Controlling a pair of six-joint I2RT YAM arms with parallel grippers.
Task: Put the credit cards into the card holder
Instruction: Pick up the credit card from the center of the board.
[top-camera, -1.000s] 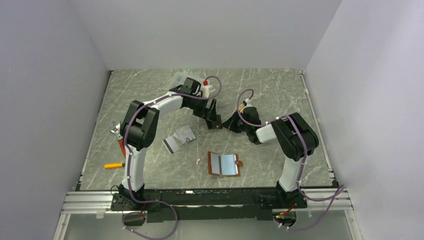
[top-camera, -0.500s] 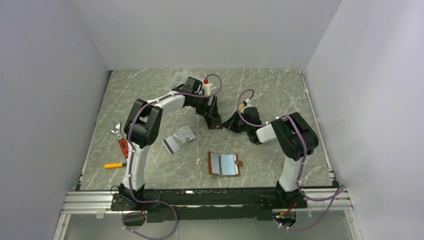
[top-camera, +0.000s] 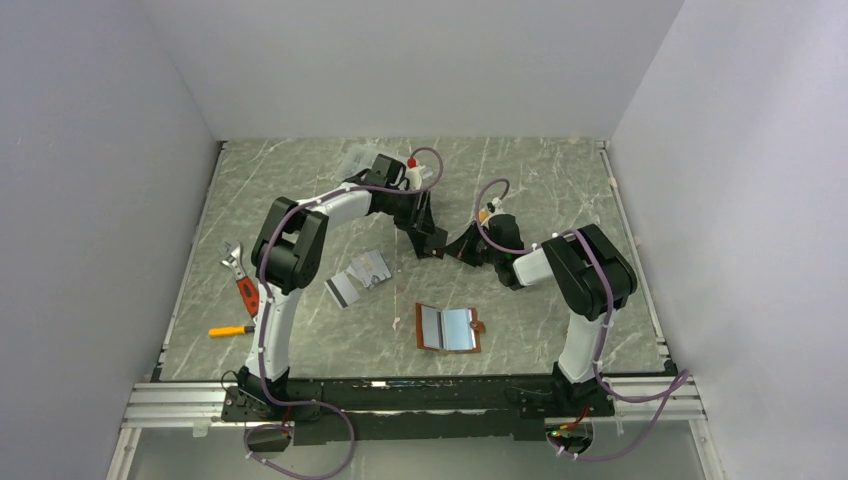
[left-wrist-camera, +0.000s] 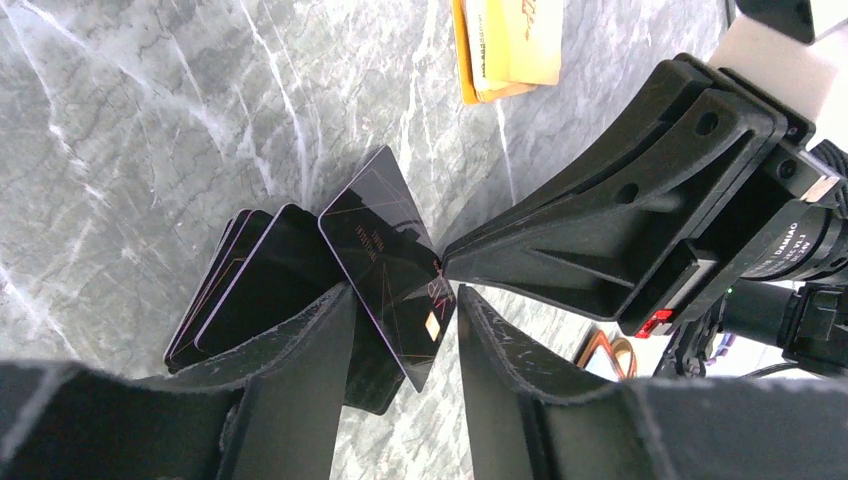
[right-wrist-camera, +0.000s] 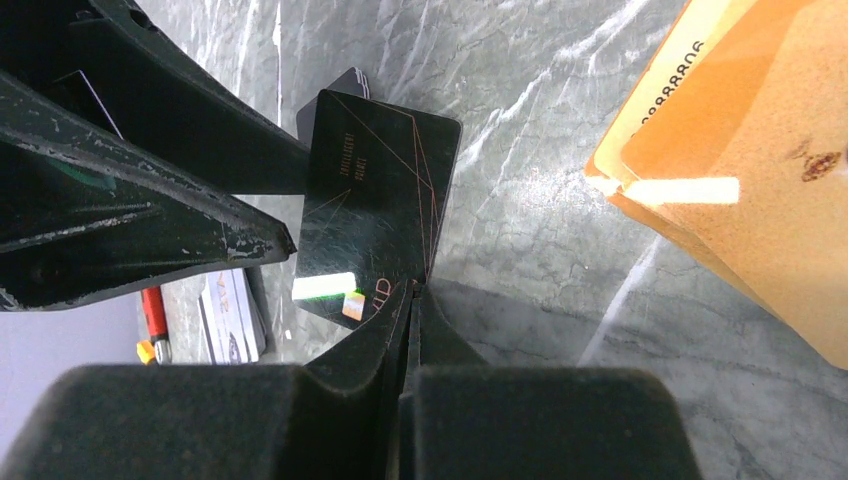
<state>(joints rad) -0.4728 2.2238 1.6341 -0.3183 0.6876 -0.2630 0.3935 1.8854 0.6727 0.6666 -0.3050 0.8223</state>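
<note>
Both grippers at one black card
The right gripper (right-wrist-camera: 412, 292) is pinched shut on the corner of a tilted black card (left-wrist-camera: 385, 250); the left gripper (left-wrist-camera: 405, 295) stands half open, a finger on either side of it. Grey cards (top-camera: 360, 272) lie to the left, with the open holder (top-camera: 447, 328) nearer the bases

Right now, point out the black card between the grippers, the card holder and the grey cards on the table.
black card (left-wrist-camera: 385, 250): left wrist view, middle of its face.
card holder (top-camera: 458, 329): top external view, its clear inner sleeve.
grey cards (top-camera: 369, 268): top external view, upper cards of the spread.
</note>
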